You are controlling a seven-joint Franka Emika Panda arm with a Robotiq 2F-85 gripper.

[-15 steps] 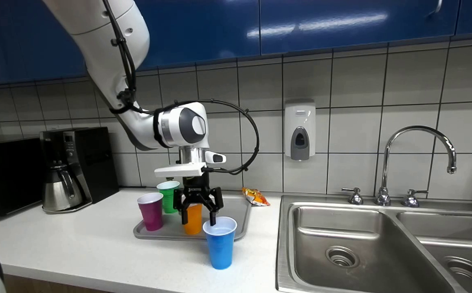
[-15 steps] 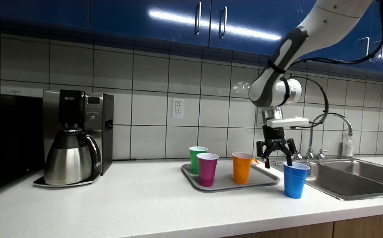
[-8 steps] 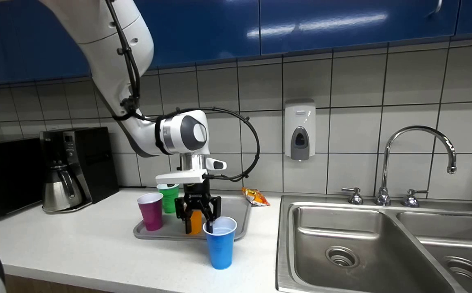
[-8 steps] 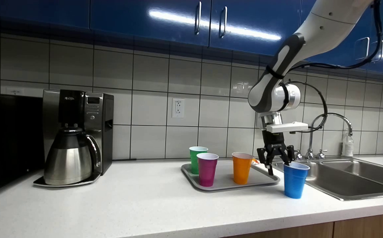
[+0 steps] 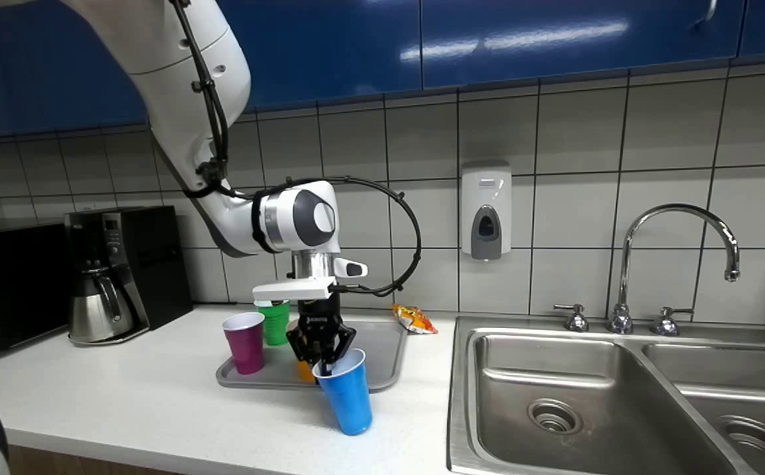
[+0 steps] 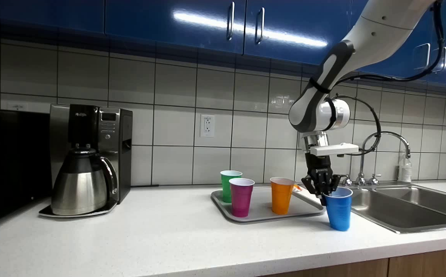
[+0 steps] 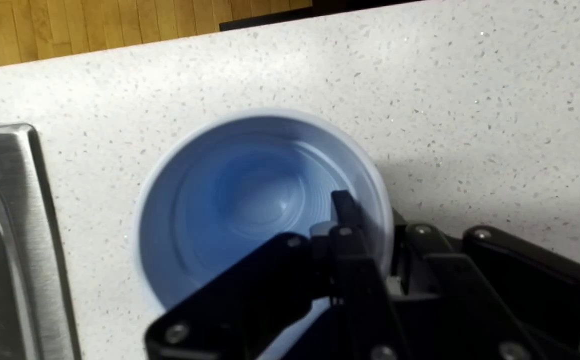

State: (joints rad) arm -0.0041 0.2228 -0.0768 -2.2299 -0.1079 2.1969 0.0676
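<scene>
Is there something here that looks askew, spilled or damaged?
Yes, the blue cup leans toward the gripper, which pinches its rim with one finger inside; the orange cup stands upright. No spill or damage shows.

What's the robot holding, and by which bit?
The blue cup, by its rim and upper wall: one of the jaws is inside, the other outside.

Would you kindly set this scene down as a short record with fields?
Held: blue cup, tilted
Fingers: closed on its wall, one inside, one outside
Grey tray: purple cup, green cup and orange cup standing on it
By the grey tray: crinkled orange packet
Counter: white, speckled
Image right, both exterior views: steel sink
Image left, both exterior views: coffee maker
</scene>
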